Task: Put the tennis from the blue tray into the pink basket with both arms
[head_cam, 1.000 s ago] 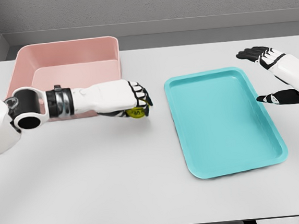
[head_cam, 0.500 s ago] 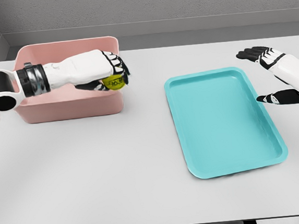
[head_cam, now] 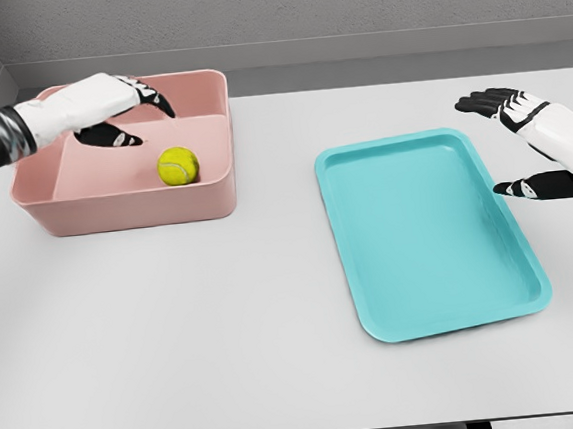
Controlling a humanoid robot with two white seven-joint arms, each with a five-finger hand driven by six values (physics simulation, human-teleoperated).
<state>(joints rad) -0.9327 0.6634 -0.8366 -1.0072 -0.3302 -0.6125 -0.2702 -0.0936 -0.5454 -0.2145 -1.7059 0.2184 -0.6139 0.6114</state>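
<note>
Fingers of left hand point(head_cam: 122, 113) spread (seemingly clear) above tennis ball point(head_cam: 178, 166).

A white table point(head_cam: 225, 310) fills most of the view, its near edge at the bottom. A pink basket point(head_cam: 125, 201) stands on it at the far left. A blue tray point(head_cam: 519, 294) lies flat to the right, well apart, seemingly turned a little askew.
</note>
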